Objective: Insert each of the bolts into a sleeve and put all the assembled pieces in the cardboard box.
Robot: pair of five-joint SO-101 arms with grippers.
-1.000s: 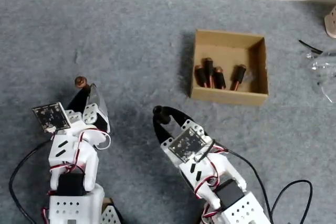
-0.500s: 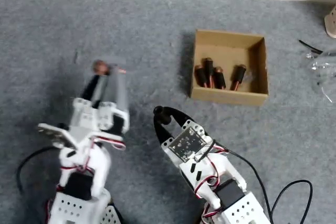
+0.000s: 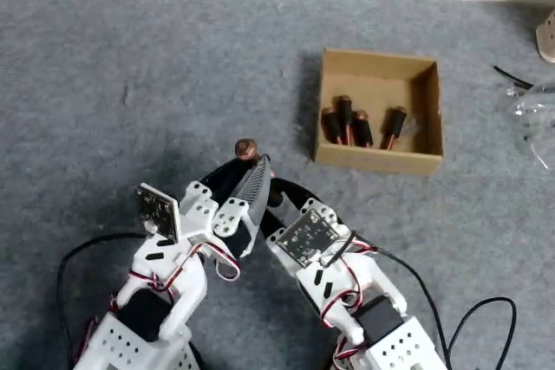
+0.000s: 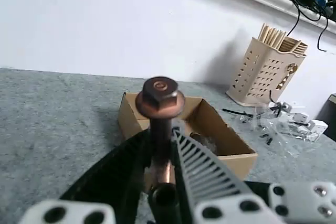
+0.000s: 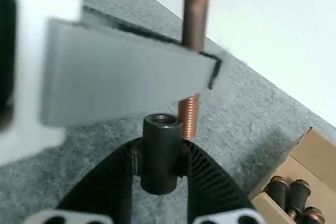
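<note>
A copper-coloured bolt (image 4: 160, 100) with a flanged hex head stands upright, head up, gripped at its shank by the left pincer (image 3: 248, 167). Its threaded lower end sits just beside the open mouth of a black cylindrical sleeve (image 5: 160, 150), not inside it. The sleeve also stands upright, clamped in the right pincer (image 3: 272, 200).

The open brown cardboard box (image 3: 375, 160) sits flat on the grey desk, near the held parts. Four assembled pieces (image 3: 362, 129), each a black sleeve with a copper bolt through it, lie inside. Three are bunched together and the fourth lies just apart.
</note>
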